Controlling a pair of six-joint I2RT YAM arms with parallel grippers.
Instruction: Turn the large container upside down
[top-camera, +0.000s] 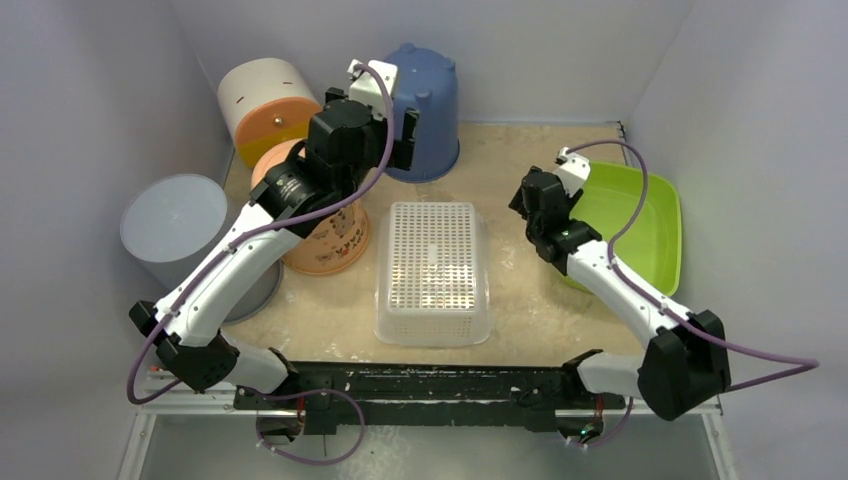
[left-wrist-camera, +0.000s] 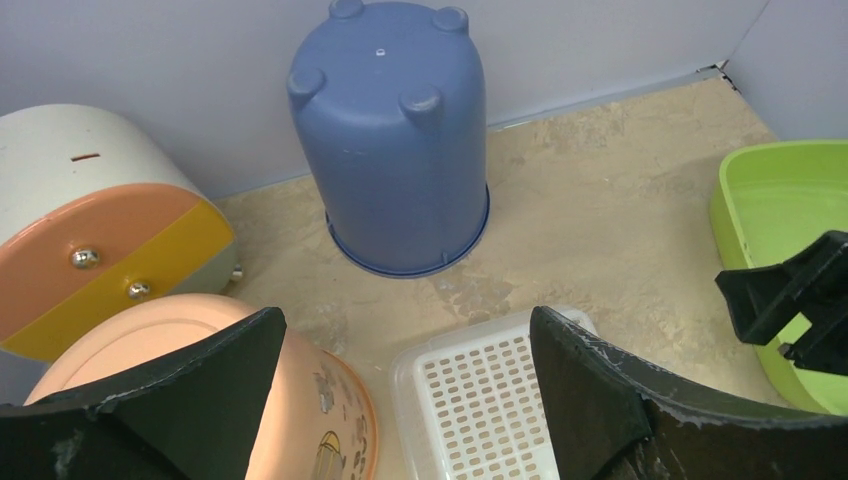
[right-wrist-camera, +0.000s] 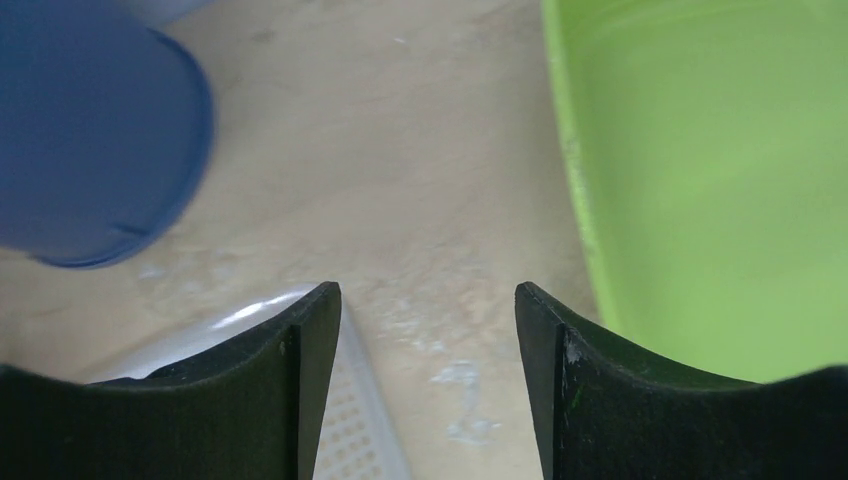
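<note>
Upturned basket, beige tabletop (scuffed), pale walls

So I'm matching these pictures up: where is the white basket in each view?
Top view: white basket at the centre.
Left wrist: white basket at the bottom edge, in the middle.
Right wrist: white basket, a sliver at the bottom, left of middle.
Shared landmark: blue bucket, just beyond it.

White basket base-up at centre, both arms clear of it. Left arm points toward blue bucket at back; right arm over green tub rim
</note>
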